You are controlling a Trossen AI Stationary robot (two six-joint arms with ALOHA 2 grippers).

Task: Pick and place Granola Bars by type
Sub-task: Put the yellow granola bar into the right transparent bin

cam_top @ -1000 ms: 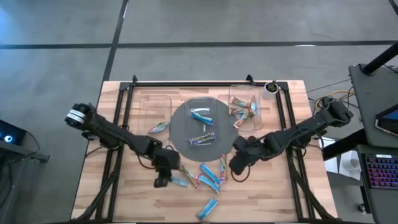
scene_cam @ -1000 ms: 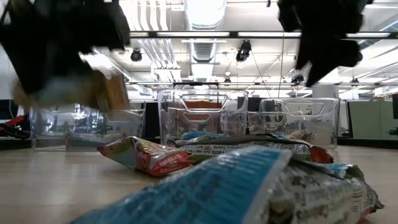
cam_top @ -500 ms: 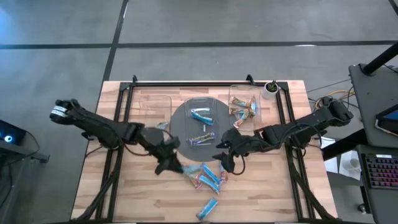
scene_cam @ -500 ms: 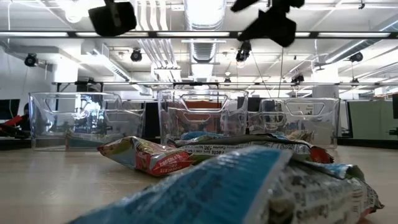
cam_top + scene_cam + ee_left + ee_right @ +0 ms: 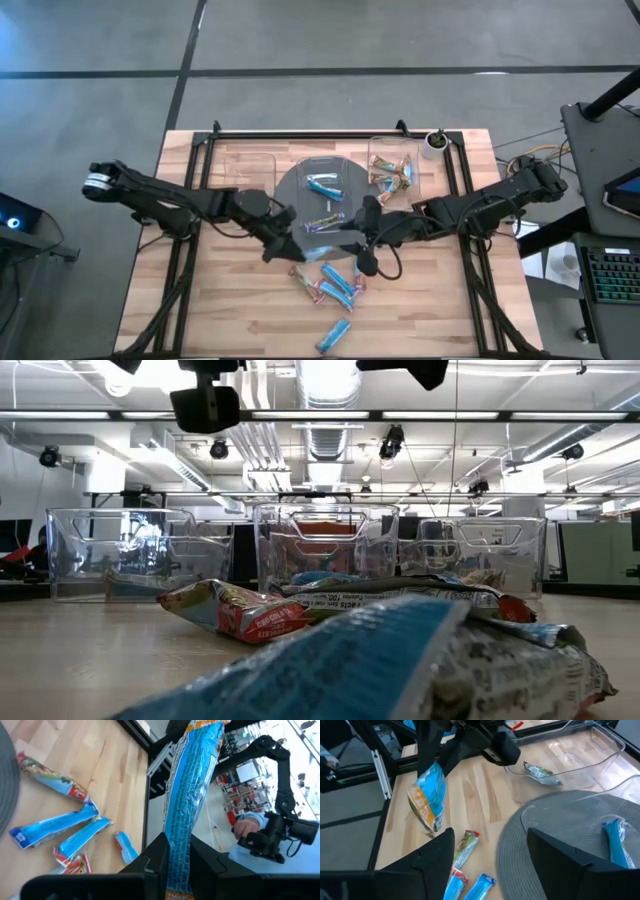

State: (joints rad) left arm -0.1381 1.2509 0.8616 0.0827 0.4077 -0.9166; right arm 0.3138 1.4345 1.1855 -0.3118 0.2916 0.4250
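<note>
Your left gripper (image 5: 283,247) is clamped on a light-blue bar (image 5: 192,795), raised off the table at the lower-left rim of the grey plate (image 5: 290,195); the right wrist view shows that bar (image 5: 429,796) hanging in the air above the wood. Your right gripper (image 5: 364,262) has its jaws about half open with nothing between them, hovering at the plate's lower-right edge, just above the loose pile.

Loose bars (image 5: 335,285) lie scattered on the table (image 5: 200,310) in front of the plate: several light-blue, a couple of multicoloured ones, plus one blue bar (image 5: 335,336) apart near the front edge. The middle tray (image 5: 322,165) sits on the plate and holds two bars (image 5: 324,186). The right tray (image 5: 395,145) holds a heap of tan bars (image 5: 392,174). The left tray (image 5: 250,165) has one silvery bar (image 5: 256,204) at its front end.

Low view: bars fill the foreground, a blue wrapper (image 5: 370,660) nearest, three clear trays in a row behind. A person's hand (image 5: 247,827) shows beyond the table in the left wrist view.
</note>
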